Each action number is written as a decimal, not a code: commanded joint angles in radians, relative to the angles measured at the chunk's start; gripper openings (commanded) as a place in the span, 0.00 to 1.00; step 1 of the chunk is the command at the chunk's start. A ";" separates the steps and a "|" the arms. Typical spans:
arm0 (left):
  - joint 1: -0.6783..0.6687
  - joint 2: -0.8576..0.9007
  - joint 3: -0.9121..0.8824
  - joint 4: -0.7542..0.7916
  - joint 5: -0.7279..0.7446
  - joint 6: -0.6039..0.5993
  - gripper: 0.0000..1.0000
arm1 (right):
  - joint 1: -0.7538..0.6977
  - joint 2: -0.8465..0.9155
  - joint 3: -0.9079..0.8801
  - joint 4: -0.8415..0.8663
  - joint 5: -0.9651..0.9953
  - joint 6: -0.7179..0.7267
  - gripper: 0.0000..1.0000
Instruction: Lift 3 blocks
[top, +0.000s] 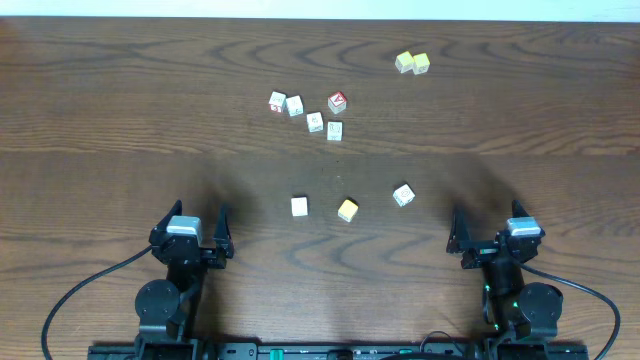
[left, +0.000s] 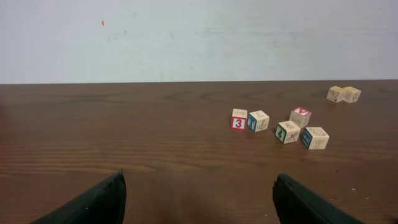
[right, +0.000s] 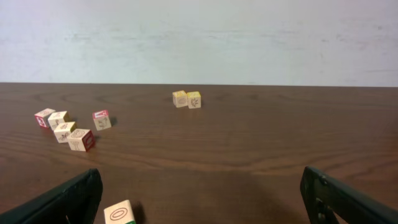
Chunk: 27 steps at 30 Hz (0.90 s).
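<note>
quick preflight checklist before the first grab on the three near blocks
1. left gripper open and empty: ok
2. right gripper open and empty: ok
3. white block, yellow block, green-lettered block lie apart from each other: ok
4. any target in left wrist view: not ok
5. green-lettered block centred between right gripper's jaws: not ok, sits off left

Near blocks (top: 347, 210) well apart, room btw; cube cluster (top: 315, 122) tight behind.
</note>
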 joint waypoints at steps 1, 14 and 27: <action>0.004 -0.005 -0.011 -0.043 0.003 -0.009 0.76 | -0.003 -0.005 -0.002 -0.004 0.006 -0.008 0.99; 0.004 -0.005 -0.011 -0.043 0.002 -0.008 0.76 | -0.003 -0.005 -0.002 -0.004 0.006 -0.008 0.99; 0.003 -0.005 -0.011 0.087 0.337 -0.013 0.76 | -0.003 -0.005 -0.002 -0.004 0.016 -0.008 0.99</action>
